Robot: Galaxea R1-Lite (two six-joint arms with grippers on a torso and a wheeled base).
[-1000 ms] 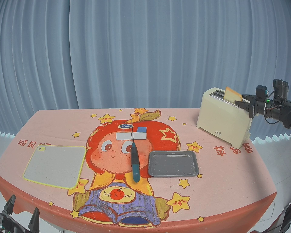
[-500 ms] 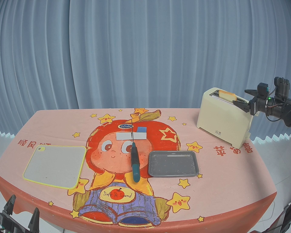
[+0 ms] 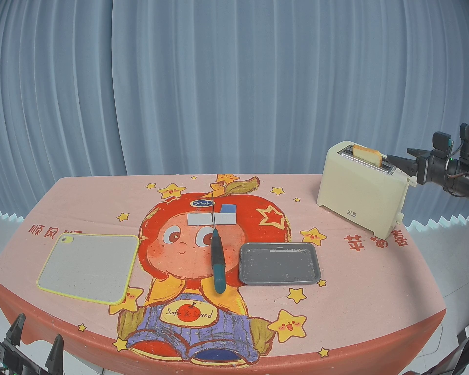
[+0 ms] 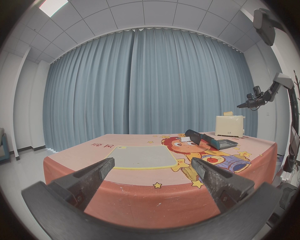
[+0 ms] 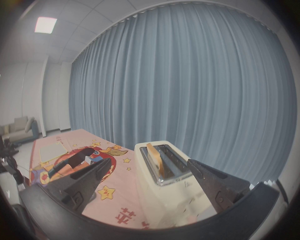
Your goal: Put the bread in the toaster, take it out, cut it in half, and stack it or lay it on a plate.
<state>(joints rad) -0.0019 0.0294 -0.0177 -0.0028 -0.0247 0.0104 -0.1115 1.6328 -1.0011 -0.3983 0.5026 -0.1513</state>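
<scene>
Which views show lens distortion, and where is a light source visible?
Head view: the curtain folds bow outward and the table edge curves. Left wrist view: dark rounded corners; a bright ceiling panel. Right wrist view: dark corners too, another lit panel, and the toaster looks tilted.

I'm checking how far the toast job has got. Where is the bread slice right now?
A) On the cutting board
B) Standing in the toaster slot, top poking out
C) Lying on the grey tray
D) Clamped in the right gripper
B: the bread stands in the slot of the toaster with its top edge above the rim, and the right gripper is open and apart from it.
</scene>
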